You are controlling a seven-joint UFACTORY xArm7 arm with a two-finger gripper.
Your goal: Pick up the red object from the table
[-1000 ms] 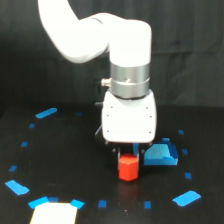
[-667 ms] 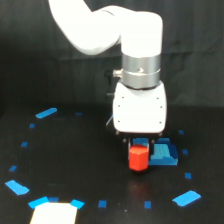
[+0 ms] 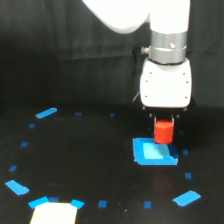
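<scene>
Red object (image 3: 163, 132) sits tucked up under the gripper (image 3: 163, 125), w/ the jaws closed on its top part as far as the exterior view shows; only dark finger tips peek out either side, so the exact contact isn't sharp. Block hangs just above the far edge of the blue square piece (image 3: 154, 152), and its bottom seems clear of the table (image 3: 90, 165), tho a thin gap vs. light touch on the blue piece is hard to call from this angle. Judging by that, the grab itself looks done and the lift is underway or about done; what's left is prob just a bit more height to confirm it's really off the surface and held firm. Relative to the blue square piece: block directly over its back edge, white gripper body straight above that, small blue tape marks (image 3: 46, 113) scattered in a ring around it, mostly toward the exterior view's left and nearer the camera. Pale patch (image 3: 54, 214) lies well away at the bottom of the view.
</scene>
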